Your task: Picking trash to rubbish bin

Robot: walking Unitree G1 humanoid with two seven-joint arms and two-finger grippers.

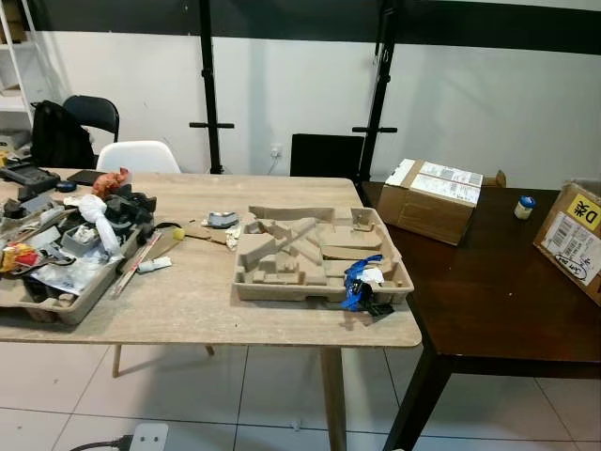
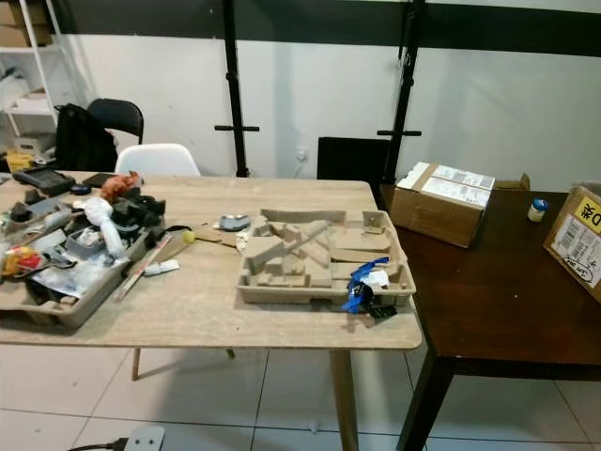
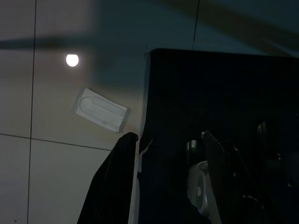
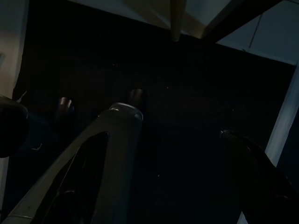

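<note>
The robot faces the table (image 1: 197, 310), not yet reaching. Left gripper (image 3: 168, 182) and right gripper (image 4: 187, 168) hang spread, empty. Next, it should approach the blue wrapper (image 1: 362, 280).

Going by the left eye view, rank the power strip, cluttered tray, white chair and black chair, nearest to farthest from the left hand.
1. Power strip, on the floor by the left hand.
2. Cluttered tray, table's left end.
3. White chair, behind the table.
4. Black chair, farthest back.
</note>
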